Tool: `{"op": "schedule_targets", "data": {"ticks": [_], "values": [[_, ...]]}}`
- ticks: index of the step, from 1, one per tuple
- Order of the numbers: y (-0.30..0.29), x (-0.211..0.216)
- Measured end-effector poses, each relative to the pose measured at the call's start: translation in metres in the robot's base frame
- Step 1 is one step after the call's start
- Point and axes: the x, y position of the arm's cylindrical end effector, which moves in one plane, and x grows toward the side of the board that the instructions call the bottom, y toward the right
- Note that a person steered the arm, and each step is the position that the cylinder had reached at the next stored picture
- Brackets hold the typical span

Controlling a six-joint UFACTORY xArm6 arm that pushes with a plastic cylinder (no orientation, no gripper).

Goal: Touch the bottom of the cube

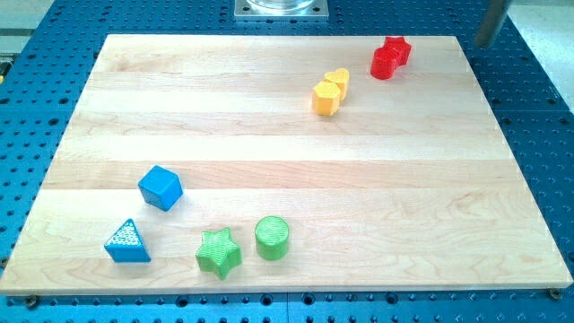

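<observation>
The blue cube [160,187] sits on the wooden board [296,170] at the view's lower left. A grey, blurred rod enters at the view's top right, and my tip [481,45] ends just past the board's top right corner. The tip is far from the cube, up and to the right of it, and touches no block. The cube's bottom side faces a blue triangle [127,242] a short way below and to its left.
A green star [220,253] and a green cylinder [272,238] lie near the bottom edge. A yellow hexagon [326,99] touches a yellow heart [337,81]. A red cylinder [384,63] touches a red star [396,49], near my tip.
</observation>
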Motion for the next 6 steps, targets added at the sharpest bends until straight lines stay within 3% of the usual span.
{"op": "schedule_targets", "data": {"ticks": [2,3,4,6], "values": [[-0.049,0.179],[-0.144,0.253],[-0.244,0.290],[-0.427,0.307]]}}
